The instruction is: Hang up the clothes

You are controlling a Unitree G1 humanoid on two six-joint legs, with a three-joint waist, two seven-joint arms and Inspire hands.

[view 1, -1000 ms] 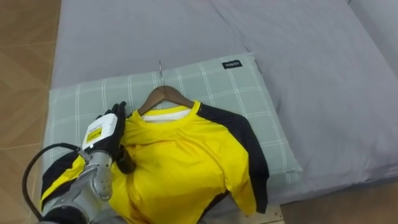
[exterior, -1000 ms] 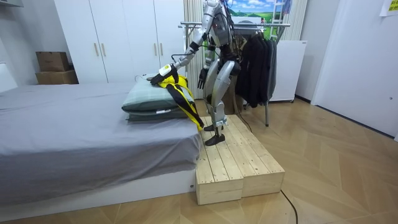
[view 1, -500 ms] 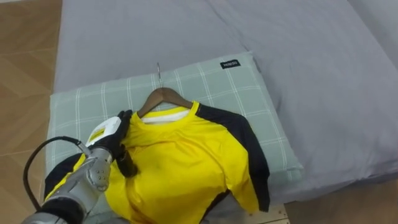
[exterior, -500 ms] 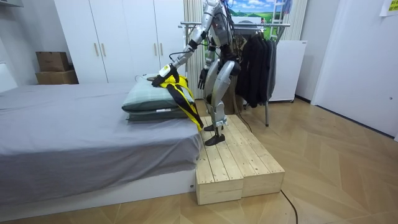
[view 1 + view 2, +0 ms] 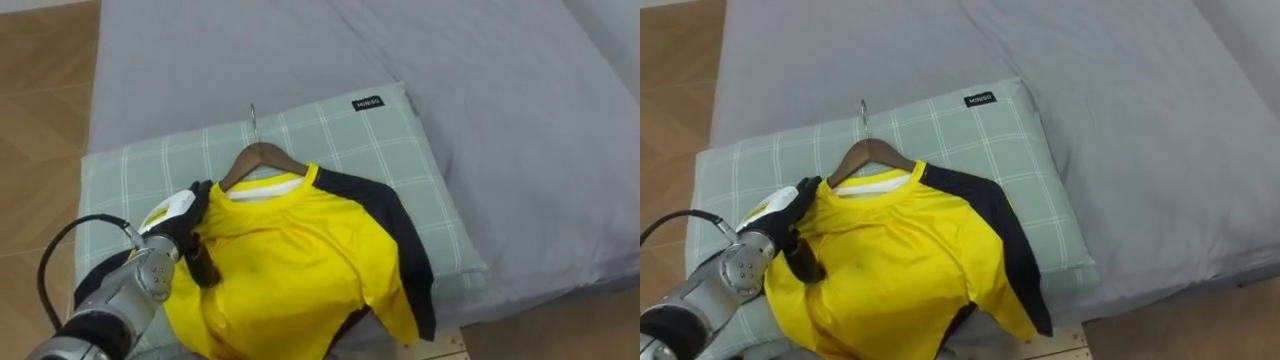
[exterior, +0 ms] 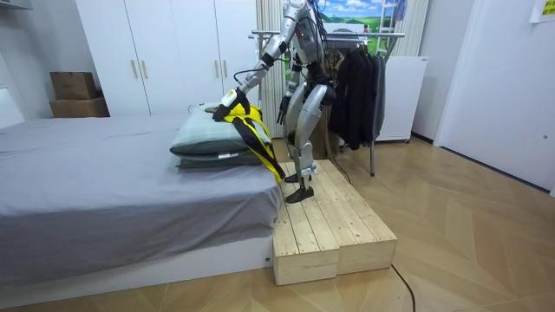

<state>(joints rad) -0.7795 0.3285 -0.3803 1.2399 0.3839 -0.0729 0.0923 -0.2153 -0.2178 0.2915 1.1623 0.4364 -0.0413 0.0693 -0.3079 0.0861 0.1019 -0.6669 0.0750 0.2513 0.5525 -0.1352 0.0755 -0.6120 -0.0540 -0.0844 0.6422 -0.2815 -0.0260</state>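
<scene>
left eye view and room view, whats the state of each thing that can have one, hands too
yellow shirt, on the hanger, lying on the pillow
hanger, inside the shirt's neck, hook resting on the pillow
pillow, lying on the bed
left hand, open on the shirt's shoulder
right hand, hanging by the robot's side
dark clothes, hanging on the rack
wardrobe doors, shut

Left robot hand [image 5: 786,214] rests on yellow shirt [image 5: 902,268] on checked pillow [image 5: 975,140].
</scene>
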